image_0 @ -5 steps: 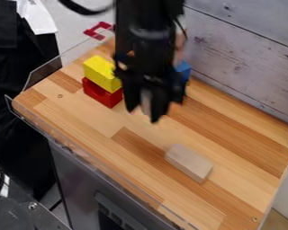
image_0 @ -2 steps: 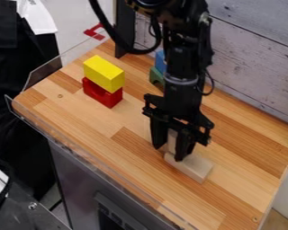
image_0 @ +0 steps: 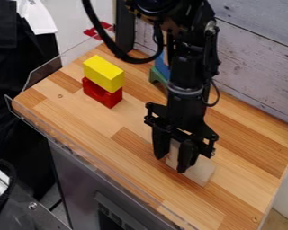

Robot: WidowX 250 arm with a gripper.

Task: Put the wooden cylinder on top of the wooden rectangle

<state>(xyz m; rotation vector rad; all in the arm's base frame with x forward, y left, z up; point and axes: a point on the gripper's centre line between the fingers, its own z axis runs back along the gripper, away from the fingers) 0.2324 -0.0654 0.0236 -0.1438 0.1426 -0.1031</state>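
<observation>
The black gripper (image_0: pixel 170 164) hangs down over the front right part of the wooden counter, shut on the pale wooden cylinder (image_0: pixel 174 150), which stands upright between its fingers. Beneath and around them lies the wooden rectangle (image_0: pixel 201 172), flat on the counter, its lower right end in plain sight and its upper left part mostly covered by the gripper. The cylinder's lower end is low at the rectangle's upper left part; whether it touches the top face I cannot tell.
A yellow block (image_0: pixel 104 73) rests on a red block (image_0: pixel 102 93) at the left. Behind the arm are a green arch block (image_0: pixel 158 78) and a blue block (image_0: pixel 161 67). A clear rim (image_0: pixel 62 58) edges the counter's left side, and a whitewashed plank wall (image_0: pixel 254 67) stands behind.
From the upper middle, the gripper has come down and right to the rectangle with the cylinder held. Most recently it sank a little further, and the rectangle shifted slightly toward the lower right.
</observation>
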